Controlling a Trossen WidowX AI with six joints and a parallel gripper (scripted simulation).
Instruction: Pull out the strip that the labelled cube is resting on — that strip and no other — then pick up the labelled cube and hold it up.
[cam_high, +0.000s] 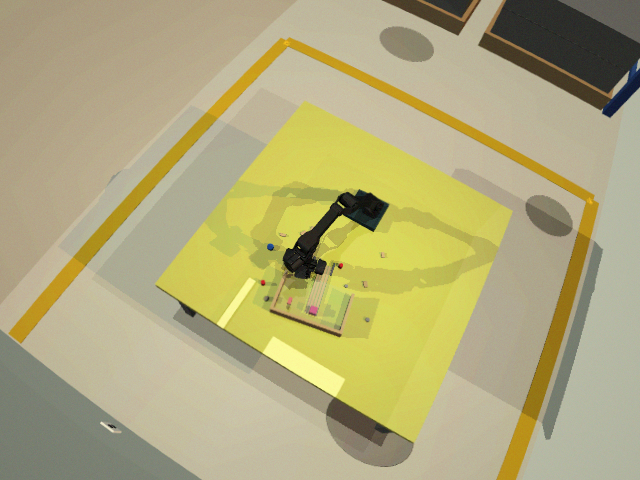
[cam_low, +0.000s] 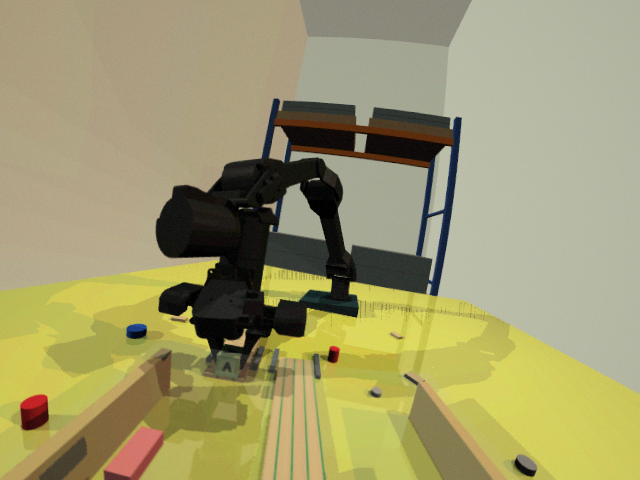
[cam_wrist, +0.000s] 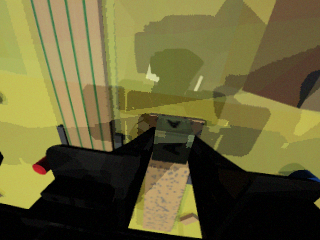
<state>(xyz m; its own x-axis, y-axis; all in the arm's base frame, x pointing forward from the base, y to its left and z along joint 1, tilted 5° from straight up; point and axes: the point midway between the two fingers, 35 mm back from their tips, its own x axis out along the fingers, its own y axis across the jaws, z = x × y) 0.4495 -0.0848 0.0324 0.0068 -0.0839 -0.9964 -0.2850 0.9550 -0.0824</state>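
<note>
End effector (cam_low: 231, 356) down at the table (cam_low: 542, 392), fingers pinching the labelled cube (cam_low: 227, 367) from both sides — letter A facing the exterior camera. Cube sitting on the exterior-camera end of the speckled brown strip (cam_wrist: 165, 192), just beside the green-lined strips (cam_low: 293, 413) and between short dark bars (cam_low: 316, 365).

Likely trouble from here: cube gripped while the strip looks not yet pulled clear, so lifting now would skip the pull or drag the strip along underneath. Could also slip if the fingers bite only the upper edges — grip appears high on the cube in the wrist view. Sideways motion risks knocking the neighbouring bars or shifting a wrong strip.

Wrist view alone shows the strip running back under the end effector between the fingers, and the cube's top seen end-on; the letter hardly readable there. Exterior view gives the letter, the cube's height above the table and the red cylinder (cam_low: 333, 353) near by, but hides most of the strip. Top view too small for the cube — only the arm's reach toward the wooden frame (cam_high: 305, 321).
</note>
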